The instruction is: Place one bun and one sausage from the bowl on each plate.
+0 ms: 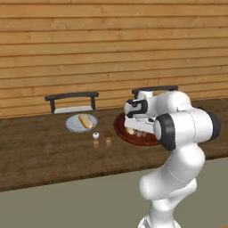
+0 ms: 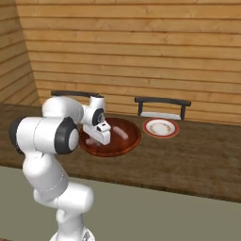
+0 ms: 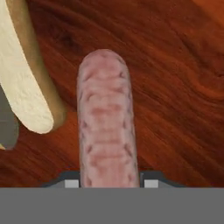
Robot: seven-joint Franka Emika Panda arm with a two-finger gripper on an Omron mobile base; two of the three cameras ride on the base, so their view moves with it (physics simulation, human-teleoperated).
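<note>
Sausage (image 3: 106, 118) runs lengthwise straight out from the tool (image 3: 107, 183) in the hand view, its rounded far end pointing away and its near end caught between the two fingertips (image 3: 71, 183). We read the tool as pinching that sausage, pressed in on both sides. Skin is pink, mottled and slightly ridged, shape a plain cylinder with a domed tip. It lies in the bowl (image 3: 175, 87), a glossy reddish-brown wood dish with dark grain. Just beside the sausage sits a bun (image 3: 27, 74), pale cream, crust tan along its edge, long axis tilted a little off the sausage's.

From the base views we see the tool (image 2: 100, 136) down inside the wide round bowl (image 2: 128, 141) on the dark wooden table (image 1: 40, 156). Second sausage (image 2: 121, 133) lies in the bowl near the tool. Grey plate (image 1: 73, 125) carries a bun (image 1: 85, 120). Red-rimmed plate (image 2: 160, 127) sits apart from the bowl.
</note>
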